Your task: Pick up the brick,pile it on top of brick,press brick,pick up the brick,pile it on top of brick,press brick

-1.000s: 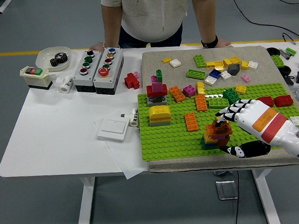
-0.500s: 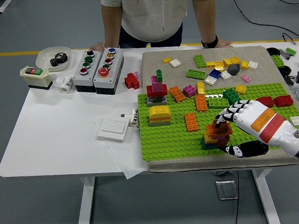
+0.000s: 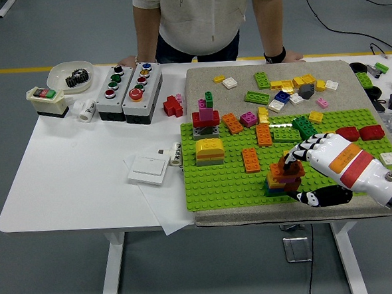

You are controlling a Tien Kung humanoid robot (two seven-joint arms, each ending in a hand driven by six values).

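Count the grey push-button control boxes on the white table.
2. Both stand side by side at the table's far left: one grey push-button control box beside the white dish, the other grey box just right of it.

The brick stack (image 3: 283, 177) stands on the baseplate (image 3: 218, 185) near its 6 o'clock edge; the loose brick (image 3: 251, 159) lies at the stack's 10 o'clock.

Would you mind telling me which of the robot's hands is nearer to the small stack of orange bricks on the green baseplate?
Right. The right hand is at the orange brick stack, fingers curled over its top. The left hand is not in view.
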